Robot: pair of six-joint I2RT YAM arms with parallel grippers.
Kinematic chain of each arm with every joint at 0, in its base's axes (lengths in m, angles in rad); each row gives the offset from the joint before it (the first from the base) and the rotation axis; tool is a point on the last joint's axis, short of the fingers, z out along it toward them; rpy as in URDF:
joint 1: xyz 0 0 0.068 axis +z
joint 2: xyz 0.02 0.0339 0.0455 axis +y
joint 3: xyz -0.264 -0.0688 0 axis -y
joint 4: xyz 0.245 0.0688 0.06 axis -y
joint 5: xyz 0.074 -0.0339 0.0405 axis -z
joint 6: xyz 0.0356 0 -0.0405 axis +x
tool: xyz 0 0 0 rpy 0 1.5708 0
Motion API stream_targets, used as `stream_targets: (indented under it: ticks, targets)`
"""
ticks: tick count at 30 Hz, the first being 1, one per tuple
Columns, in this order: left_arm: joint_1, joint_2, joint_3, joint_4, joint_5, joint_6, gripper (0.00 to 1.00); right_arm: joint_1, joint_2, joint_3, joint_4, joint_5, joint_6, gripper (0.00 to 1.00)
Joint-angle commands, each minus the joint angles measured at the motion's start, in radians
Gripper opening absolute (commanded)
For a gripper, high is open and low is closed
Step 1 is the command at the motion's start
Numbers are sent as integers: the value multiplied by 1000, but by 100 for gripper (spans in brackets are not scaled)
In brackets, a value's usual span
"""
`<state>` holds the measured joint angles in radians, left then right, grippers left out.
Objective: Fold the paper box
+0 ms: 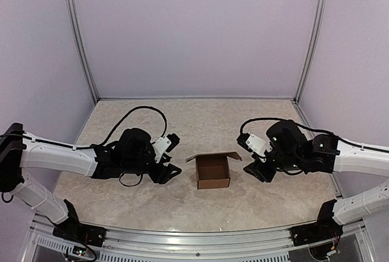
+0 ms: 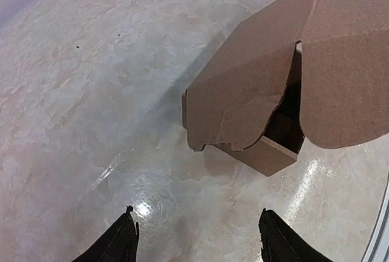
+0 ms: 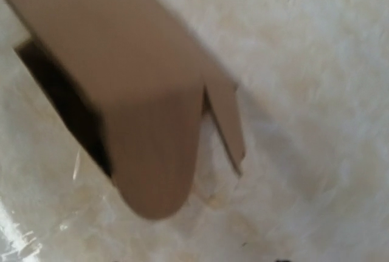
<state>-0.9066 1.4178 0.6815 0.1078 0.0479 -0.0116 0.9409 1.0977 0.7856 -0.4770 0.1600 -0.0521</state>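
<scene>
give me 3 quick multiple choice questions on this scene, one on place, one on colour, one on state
1. Relative to the left arm and right arm, the paper box sits: A) between them B) left of both C) on top of one
2. The box is: A) white B) brown C) blue
3. Its top is: A) open B) taped shut C) crushed flat
Answers: 1 A, it lies midway between them; 2 B, plain brown cardboard; 3 A, flaps splay out and the inside shows.
</scene>
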Motion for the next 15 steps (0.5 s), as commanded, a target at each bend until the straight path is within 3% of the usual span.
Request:
stream_targets:
  ticks: [1,15]
  targets:
    - [-39,58,46,77,-44,93,65,-35,-17,-66,100,-47,102,54]
    - [-61,183,83,275,-112,182,45,-105,-16,-158,232,-151,180,52]
